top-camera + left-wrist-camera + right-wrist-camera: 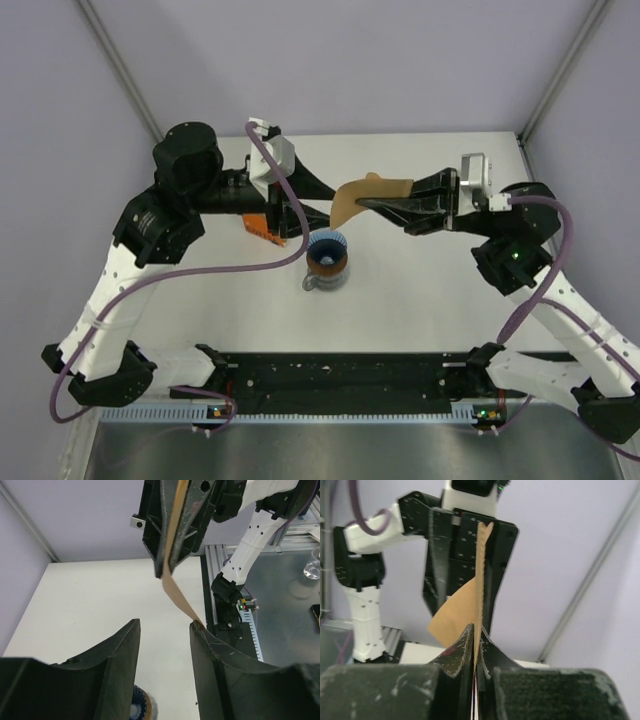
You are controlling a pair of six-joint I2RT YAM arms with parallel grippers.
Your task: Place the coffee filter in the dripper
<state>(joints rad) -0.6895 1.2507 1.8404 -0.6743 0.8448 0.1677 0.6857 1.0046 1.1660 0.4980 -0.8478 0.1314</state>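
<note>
My right gripper (pixel 364 204) is shut on the coffee filter (pixel 368 192), a thin tan paper fan held edge-up in the air. In the right wrist view the filter (pixel 462 607) rises from my closed fingertips (pixel 476 630). My left gripper (pixel 318 205) is open and faces it. In the left wrist view the filter (pixel 176 589) hangs from the right gripper (pixel 172 555), and its lower corner touches my right-hand finger (pixel 200 630); the left gripper (pixel 165 626) is not closed on it. The blue ribbed dripper (pixel 327 251) stands on the table just below and in front of both grippers, and it also shows in the left wrist view (pixel 138 707).
The dripper sits on a grey see-through jug (pixel 318 281). An orange-and-white filter pack (pixel 265 228) lies under the left arm. The black rail (pixel 340 375) with both arm bases runs along the near table edge. Walls close the back and sides.
</note>
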